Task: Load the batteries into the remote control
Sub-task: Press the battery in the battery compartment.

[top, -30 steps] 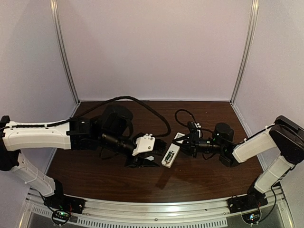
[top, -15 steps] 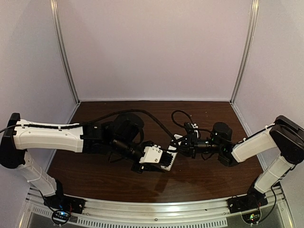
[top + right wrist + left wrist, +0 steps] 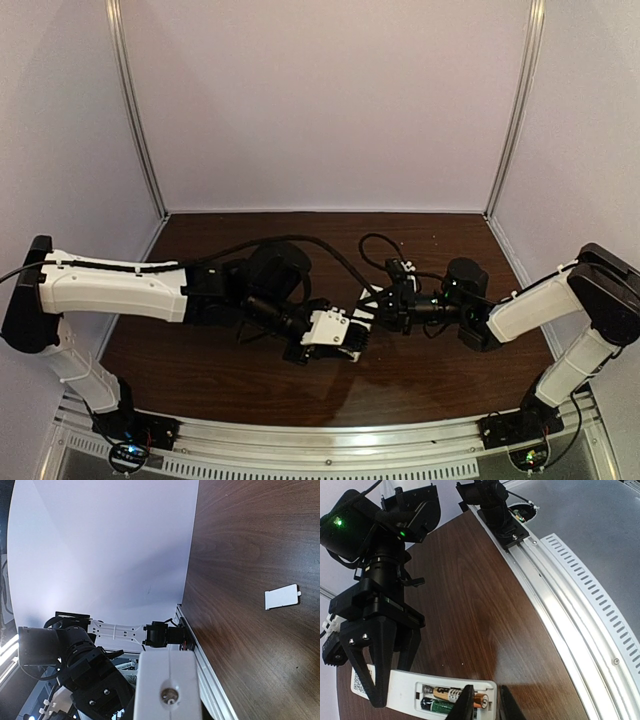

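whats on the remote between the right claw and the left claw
Two batteries, seated side by side in the open back of the remote control, lie between the right claw and the left claw. The left wrist view shows this.

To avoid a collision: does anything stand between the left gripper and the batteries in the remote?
Nothing visible. The remote control is open, its cover lies away on the table, and the batteries lie bare at the left gripper.
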{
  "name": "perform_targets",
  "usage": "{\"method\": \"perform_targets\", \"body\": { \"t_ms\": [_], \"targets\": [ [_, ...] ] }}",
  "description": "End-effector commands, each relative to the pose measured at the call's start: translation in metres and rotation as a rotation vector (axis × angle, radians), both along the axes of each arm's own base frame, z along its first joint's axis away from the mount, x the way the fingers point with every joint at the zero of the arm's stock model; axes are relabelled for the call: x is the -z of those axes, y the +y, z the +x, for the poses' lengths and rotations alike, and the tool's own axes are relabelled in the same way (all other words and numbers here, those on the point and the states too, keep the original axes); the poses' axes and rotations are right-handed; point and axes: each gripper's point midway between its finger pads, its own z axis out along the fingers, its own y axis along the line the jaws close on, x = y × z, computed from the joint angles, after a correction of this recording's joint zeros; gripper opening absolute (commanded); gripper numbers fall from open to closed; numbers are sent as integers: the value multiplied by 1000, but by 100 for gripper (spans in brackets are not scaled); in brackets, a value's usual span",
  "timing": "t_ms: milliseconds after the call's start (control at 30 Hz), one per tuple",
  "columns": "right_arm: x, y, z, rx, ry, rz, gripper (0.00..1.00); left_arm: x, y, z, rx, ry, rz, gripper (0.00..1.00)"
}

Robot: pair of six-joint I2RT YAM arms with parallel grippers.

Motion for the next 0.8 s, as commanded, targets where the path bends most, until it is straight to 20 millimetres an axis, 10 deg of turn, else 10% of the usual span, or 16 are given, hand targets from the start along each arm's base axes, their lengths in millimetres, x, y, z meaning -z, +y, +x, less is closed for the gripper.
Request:
{"method": "perform_targets", "body": {
  "t_ms": [0, 767],
  "targets": [
    [-16, 6, -2, -22, -48, 37, 0, -14, -13, 9, -14, -43, -50, 19],
    [-17, 9, -3, -25, -50, 51, 0, -2, -15, 19, -27, 2, -27, 16]
  ]
}}
